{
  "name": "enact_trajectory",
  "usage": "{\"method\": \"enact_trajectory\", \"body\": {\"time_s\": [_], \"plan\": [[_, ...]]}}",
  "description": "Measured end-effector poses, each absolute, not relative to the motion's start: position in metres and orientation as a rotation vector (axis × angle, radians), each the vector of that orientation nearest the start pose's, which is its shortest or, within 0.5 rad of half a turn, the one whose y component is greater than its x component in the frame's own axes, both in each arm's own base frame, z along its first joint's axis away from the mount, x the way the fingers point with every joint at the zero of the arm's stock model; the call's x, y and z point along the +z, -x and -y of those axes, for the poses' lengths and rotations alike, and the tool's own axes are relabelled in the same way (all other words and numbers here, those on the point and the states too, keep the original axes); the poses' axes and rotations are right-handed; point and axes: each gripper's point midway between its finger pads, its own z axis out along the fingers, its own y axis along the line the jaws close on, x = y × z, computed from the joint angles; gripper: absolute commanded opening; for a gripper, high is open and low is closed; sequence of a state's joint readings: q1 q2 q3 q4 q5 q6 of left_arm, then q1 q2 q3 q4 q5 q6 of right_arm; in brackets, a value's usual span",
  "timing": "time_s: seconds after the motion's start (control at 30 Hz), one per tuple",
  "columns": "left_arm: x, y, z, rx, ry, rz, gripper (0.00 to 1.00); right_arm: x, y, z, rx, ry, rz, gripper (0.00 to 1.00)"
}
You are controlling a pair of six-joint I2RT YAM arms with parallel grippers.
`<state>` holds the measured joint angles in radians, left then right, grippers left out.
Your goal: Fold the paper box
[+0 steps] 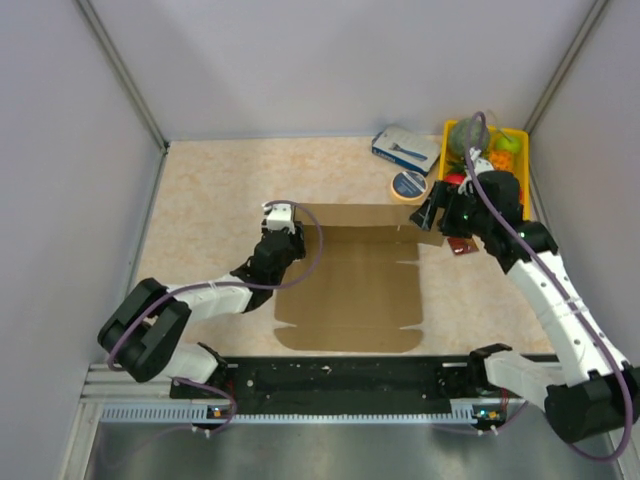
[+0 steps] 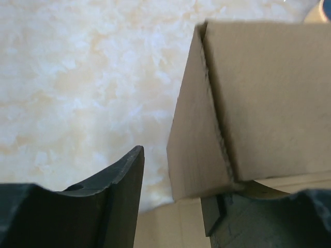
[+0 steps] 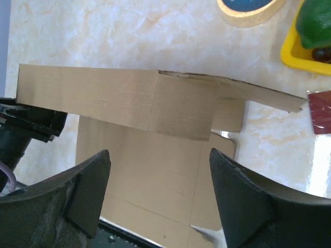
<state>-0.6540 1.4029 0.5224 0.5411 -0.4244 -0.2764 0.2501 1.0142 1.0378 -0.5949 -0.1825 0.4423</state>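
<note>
The paper box is a plain brown cardboard blank lying flat in the middle of the table. Its far flap is raised off the table. My left gripper is at the far left corner of the box. In the left wrist view the flap's end sits between the jaws, which stand apart. The left finger is clear of the cardboard and the right finger is partly hidden under it. My right gripper hovers at the far right corner. It is wide open and holds nothing.
A roll of tape lies just beyond the box. A blue-and-white carton and a yellow tray of fruit stand at the back right. A red packet lies by the right corner. Grey walls close in three sides.
</note>
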Motion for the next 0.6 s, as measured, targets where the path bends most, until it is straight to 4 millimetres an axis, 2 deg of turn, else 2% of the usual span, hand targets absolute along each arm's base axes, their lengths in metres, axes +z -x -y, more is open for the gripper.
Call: {"method": "enact_trajectory", "body": {"time_s": [0.13, 0.17, 0.2, 0.27, 0.37, 0.47, 0.6], "plan": [[0.121, -0.358, 0.185, -0.196, -0.031, -1.819, 0.17, 0.243, -0.305, -0.137, 0.637, -0.083, -2.259, 0.72], [0.123, -0.361, 0.183, -0.183, -0.020, -1.809, 0.05, 0.244, -0.311, -0.140, 0.642, -0.079, -2.272, 0.72], [0.125, -0.363, 0.181, -0.166, -0.010, -1.800, 0.00, 0.245, -0.315, -0.143, 0.649, -0.075, -2.282, 0.72], [0.126, -0.364, 0.176, -0.130, -0.004, -1.795, 0.00, 0.244, -0.320, -0.147, 0.667, -0.070, -2.302, 0.70], [0.126, -0.365, 0.169, -0.088, 0.008, -1.790, 0.00, 0.242, -0.316, -0.154, 0.709, -0.067, -2.346, 0.70], [0.129, -0.365, 0.165, -0.068, 0.017, -1.784, 0.00, 0.242, -0.313, -0.166, 0.742, -0.052, -2.371, 0.63], [0.145, -0.364, 0.159, -0.060, 0.038, -1.747, 0.00, 0.241, -0.307, -0.185, 0.789, -0.026, -2.401, 0.63]]}}
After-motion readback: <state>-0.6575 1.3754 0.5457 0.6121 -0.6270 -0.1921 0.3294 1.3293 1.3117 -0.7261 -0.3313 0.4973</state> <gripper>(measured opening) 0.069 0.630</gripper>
